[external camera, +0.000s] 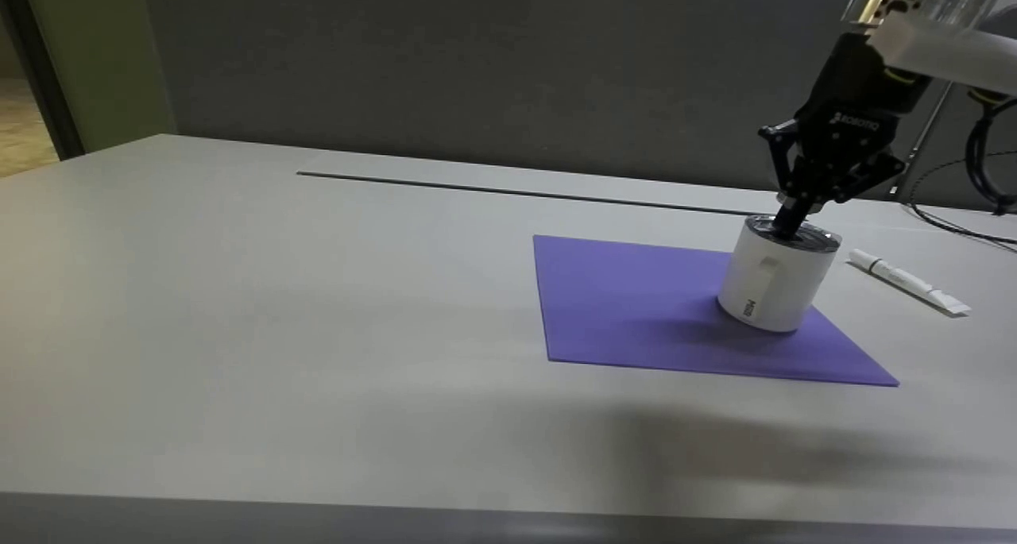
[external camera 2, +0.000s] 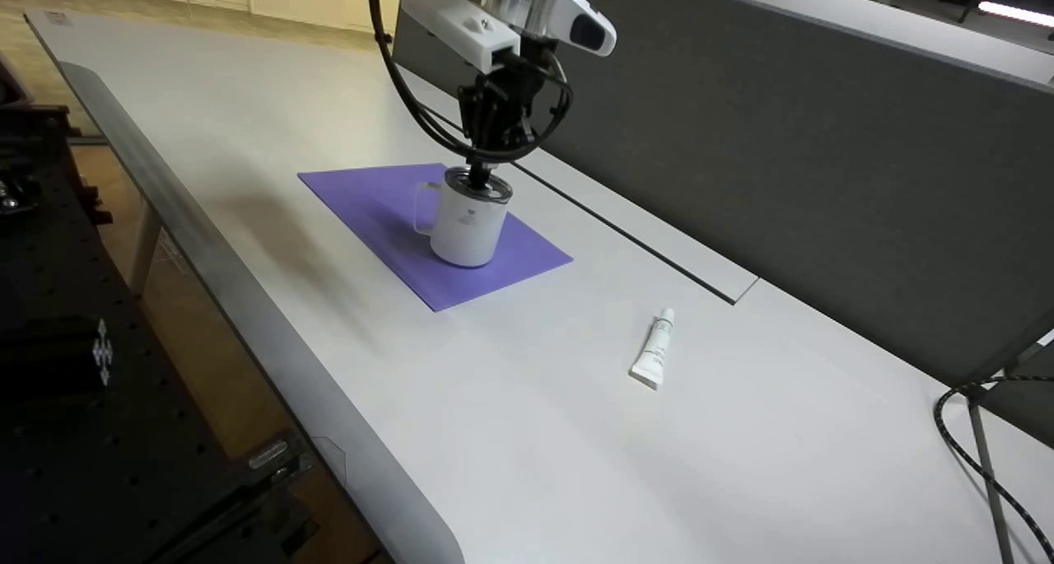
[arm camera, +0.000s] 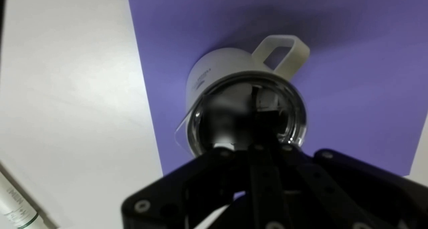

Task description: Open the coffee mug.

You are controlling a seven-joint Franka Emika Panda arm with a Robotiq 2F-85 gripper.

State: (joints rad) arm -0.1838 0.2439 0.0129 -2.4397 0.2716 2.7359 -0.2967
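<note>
The coffee mug [external camera: 775, 282] is a squat white cylinder with a grey-black, shiny lid at its top. It stands on the purple mat and shows in both exterior views [external camera 2: 466, 228]. In the wrist view the mug [arm camera: 220, 63] has its handle toward the upper right, and a thin clear tab sticks out at the lid's left edge. My gripper [external camera: 788, 220] points down with its fingers together on the lid, near its middle. It also shows in an exterior view [external camera 2: 479, 175]. The fingertips [arm camera: 264, 132] are dark against the lid, so the exact contact is hidden.
The purple mat [external camera: 620, 306] lies under the mug. A white tube [external camera: 907, 280] lies on the table beside the mat; it also shows in the wrist view [arm camera: 16, 202]. A dark grey partition [external camera 2: 790, 169] stands along the table's back. A black cable [external camera 2: 988, 473] lies at the far end.
</note>
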